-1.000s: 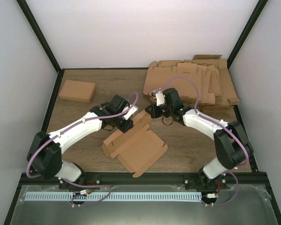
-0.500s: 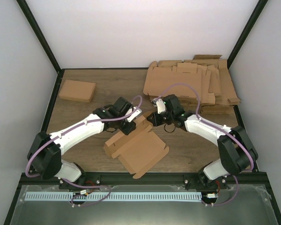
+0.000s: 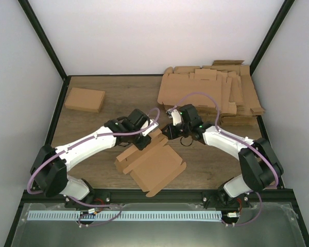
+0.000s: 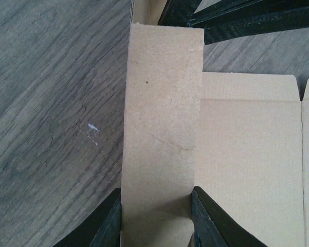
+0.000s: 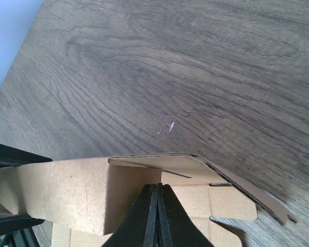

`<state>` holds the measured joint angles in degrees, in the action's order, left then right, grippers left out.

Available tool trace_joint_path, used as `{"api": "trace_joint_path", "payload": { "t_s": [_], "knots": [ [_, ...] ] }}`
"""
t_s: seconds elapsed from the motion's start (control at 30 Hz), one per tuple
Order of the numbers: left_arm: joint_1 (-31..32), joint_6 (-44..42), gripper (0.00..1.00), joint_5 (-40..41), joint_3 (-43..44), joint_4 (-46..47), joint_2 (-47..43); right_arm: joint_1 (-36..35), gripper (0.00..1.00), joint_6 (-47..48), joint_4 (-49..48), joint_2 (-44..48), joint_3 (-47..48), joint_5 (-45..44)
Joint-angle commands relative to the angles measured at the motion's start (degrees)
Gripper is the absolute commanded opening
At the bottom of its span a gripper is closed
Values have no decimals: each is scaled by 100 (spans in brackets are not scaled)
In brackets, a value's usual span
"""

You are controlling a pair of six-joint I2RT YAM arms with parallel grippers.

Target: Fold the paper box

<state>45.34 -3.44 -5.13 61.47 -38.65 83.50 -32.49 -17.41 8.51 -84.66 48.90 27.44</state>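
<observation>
The paper box (image 3: 157, 165) lies half flat in the middle of the table, a brown die-cut sheet with one long side wall raised at its far-left edge. My left gripper (image 3: 145, 141) is shut on that raised wall. In the left wrist view the wall strip (image 4: 162, 118) runs between both fingers (image 4: 110, 222). My right gripper (image 3: 164, 133) is shut with nothing in it. Its joined tips (image 5: 157, 189) press into the inner corner where an end flap (image 5: 195, 164) bends over the wall.
A thick pile of flat cardboard sheets (image 3: 211, 91) fills the back right. A finished closed box (image 3: 85, 99) sits at the back left. Black frame posts and white walls ring the wooden table (image 3: 118, 92).
The left gripper slid right along the raised wall, holding it. The right gripper came toward the front to the box's far corner. The box shifted slightly.
</observation>
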Motion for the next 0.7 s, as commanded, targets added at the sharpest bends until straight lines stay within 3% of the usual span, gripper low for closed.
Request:
{"api": "trace_joint_path", "payload": {
  "t_s": [0.0,0.53,0.67],
  "knots": [
    [128,-87,33,104,134,-60,111,-47,2,23,-89,20,-42,157],
    [226,-82,33,297,102,-90,157,-38,3,-414,-900,301,-911,-620],
    [233,-97,33,249,78,-78,149,64,7,-503,-957,288,-1043,-731]
  ]
}}
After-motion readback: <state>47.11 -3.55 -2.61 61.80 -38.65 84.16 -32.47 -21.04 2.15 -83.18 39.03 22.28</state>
